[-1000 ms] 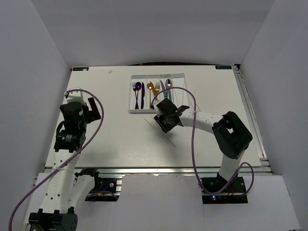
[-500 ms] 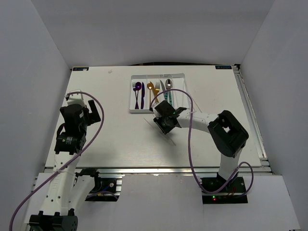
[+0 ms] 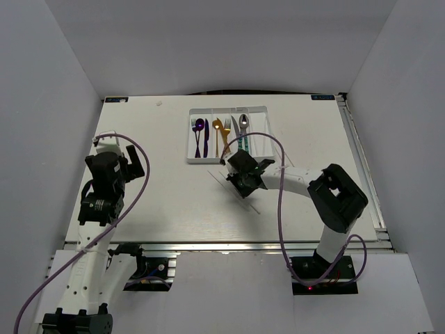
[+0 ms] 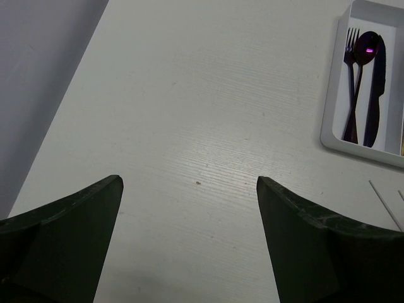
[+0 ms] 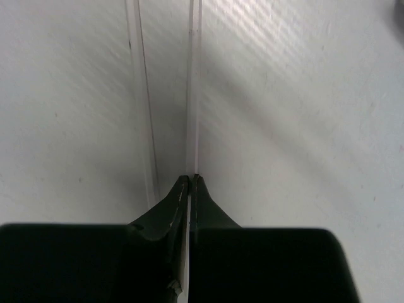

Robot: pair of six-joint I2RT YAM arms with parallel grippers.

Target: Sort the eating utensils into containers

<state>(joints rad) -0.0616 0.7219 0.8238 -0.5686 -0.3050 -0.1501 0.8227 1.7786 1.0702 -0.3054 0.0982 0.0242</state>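
A chopstick (image 5: pixel 194 95) is pinched between the closed fingertips of the right gripper (image 5: pixel 190 180), flat on the table (image 3: pixel 167 202) near the centre of the top view. A second chopstick (image 5: pixel 141 95) lies just to its left. Directly above, the tray (image 3: pixel 189 136) is seen holding purple utensils (image 3: pixel 200 132), gold utensils (image 3: pixel 221 131) and teal-handled utensils (image 3: pixel 243 137). At left, the left gripper (image 4: pixel 189 183) is held wide apart, with nothing between its fingers.

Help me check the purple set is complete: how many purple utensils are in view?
3, all in the leftmost compartment, seen from above, of the tray: a purple fork, a purple spoon and a purple knife, side by side. The right arm might hide others.
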